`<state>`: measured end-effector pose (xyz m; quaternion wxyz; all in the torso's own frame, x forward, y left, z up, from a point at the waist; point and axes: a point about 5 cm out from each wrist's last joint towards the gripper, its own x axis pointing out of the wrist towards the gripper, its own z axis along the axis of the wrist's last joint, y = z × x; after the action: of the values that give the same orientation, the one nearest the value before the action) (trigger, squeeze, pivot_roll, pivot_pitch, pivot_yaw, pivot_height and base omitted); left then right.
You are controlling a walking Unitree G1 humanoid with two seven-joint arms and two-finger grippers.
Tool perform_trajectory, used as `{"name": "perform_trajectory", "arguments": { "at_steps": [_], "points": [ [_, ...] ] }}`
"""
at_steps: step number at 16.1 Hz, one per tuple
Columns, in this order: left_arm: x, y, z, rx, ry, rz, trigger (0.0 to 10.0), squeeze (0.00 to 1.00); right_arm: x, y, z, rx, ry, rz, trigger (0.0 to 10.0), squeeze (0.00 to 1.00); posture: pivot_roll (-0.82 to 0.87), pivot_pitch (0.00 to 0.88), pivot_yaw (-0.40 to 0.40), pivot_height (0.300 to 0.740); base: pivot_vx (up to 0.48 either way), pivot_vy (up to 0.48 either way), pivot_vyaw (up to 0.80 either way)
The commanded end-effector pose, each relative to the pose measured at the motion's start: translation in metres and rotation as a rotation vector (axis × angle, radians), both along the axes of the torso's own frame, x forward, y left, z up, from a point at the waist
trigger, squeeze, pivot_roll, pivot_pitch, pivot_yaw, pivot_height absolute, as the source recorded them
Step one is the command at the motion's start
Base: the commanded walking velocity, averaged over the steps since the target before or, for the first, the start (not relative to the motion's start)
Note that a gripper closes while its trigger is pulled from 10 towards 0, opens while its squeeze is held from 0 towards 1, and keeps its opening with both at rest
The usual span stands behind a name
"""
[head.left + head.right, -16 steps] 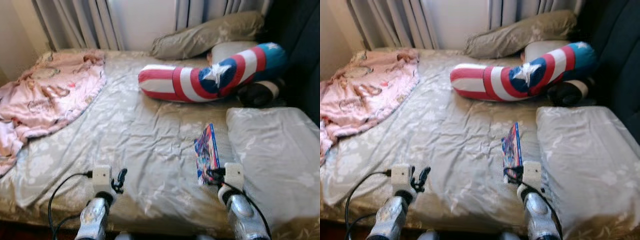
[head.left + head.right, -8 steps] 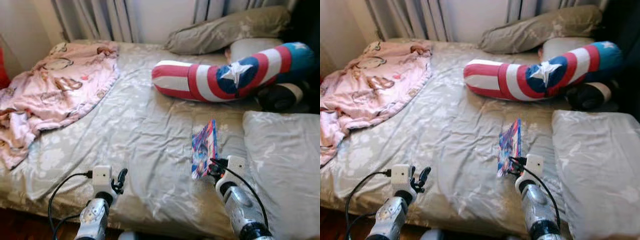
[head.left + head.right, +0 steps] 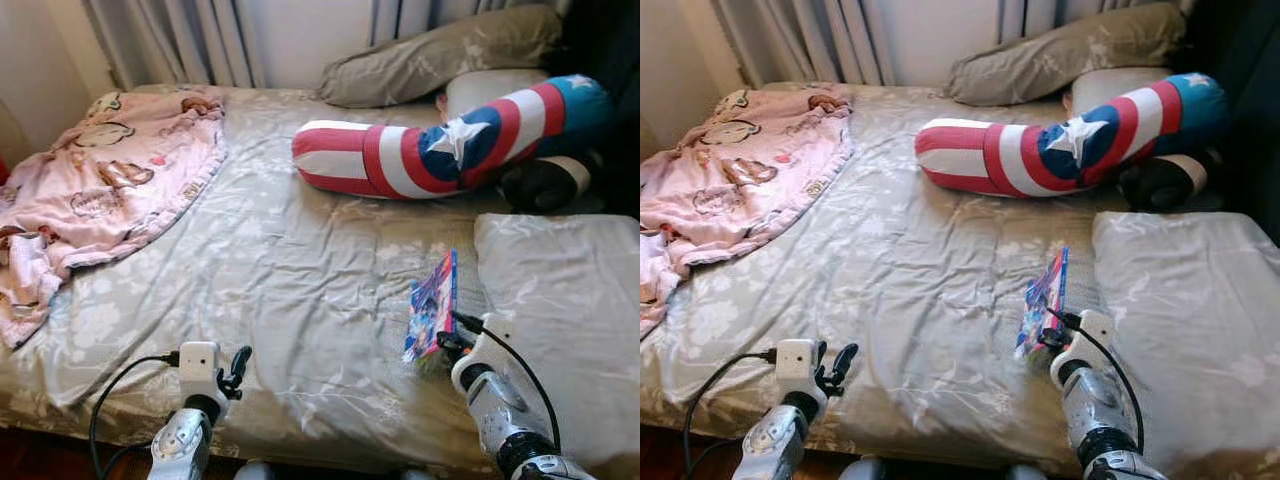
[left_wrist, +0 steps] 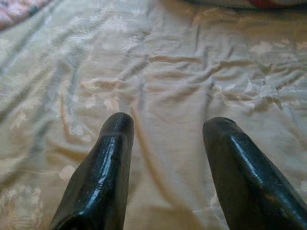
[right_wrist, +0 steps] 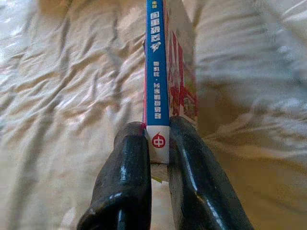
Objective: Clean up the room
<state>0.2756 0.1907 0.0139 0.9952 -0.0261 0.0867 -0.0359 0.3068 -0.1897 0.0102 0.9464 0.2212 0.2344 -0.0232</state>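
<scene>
A thin colourful book [image 3: 432, 308] with a blue spine [image 5: 156, 72] stands on edge over the beige bedsheet [image 3: 290, 270], just left of a grey pillow [image 3: 565, 310]. My right gripper [image 3: 447, 345] is shut on the book's near end, both black fingers [image 5: 129, 177] pinching the spine. At the bed's front edge my left gripper [image 3: 236, 368] hovers open above bare sheet, its two fingers [image 4: 103, 177] spread apart with nothing between them.
A pink blanket [image 3: 110, 185] lies crumpled on the bed's left side. A red, white and blue star bolster [image 3: 440, 145] and more pillows [image 3: 440, 55] sit at the head. Curtains [image 3: 190, 40] hang behind. A dark round object [image 3: 545, 182] rests beside the bolster.
The camera view has shifted as I moved. My right gripper still holds the book, which now sits further right in view, closer to the grey pillow. The left arm is unchanged.
</scene>
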Motion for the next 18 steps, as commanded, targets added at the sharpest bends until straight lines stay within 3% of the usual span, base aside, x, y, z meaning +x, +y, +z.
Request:
{"name": "perform_trajectory", "arguments": {
  "at_steps": [1,4,7,10,13,18],
  "points": [
    [-0.001,0.005,0.0,0.003,0.011,0.005,10.0,0.0,0.006,0.012,0.005,0.05,-0.031,0.05,10.0,0.0,0.04,0.121,0.04,0.656,0.0,0.0,0.0],
    [-0.001,0.002,0.001,0.006,0.01,-0.012,10.0,0.0,0.003,0.026,0.003,0.086,-0.047,0.133,10.0,0.0,0.04,0.122,0.048,0.656,0.0,0.0,0.0],
    [0.0,0.003,0.002,0.006,0.006,-0.015,10.0,0.0,0.002,0.028,0.002,0.098,-0.06,0.178,10.0,0.0,0.05,0.137,0.053,0.656,0.0,0.0,0.0],
    [0.0,0.004,0.003,0.008,0.011,-0.011,10.0,0.0,-0.006,0.016,-0.007,-0.026,0.017,0.189,10.0,0.0,0.05,0.147,0.053,0.656,0.0,0.0,0.0],
    [-0.004,0.007,0.0,0.014,0.021,-0.005,10.0,0.0,-0.013,-0.005,-0.014,-0.104,0.091,0.12,10.0,0.0,0.04,0.162,0.059,0.656,0.0,0.0,0.0],
    [-0.005,0.003,-0.002,0.015,0.036,-0.012,10.0,0.0,-0.023,-0.016,-0.023,-0.193,0.163,0.05,10.0,0.0,0.03,0.174,0.059,0.656,0.0,0.0,0.0]
  ]
}}
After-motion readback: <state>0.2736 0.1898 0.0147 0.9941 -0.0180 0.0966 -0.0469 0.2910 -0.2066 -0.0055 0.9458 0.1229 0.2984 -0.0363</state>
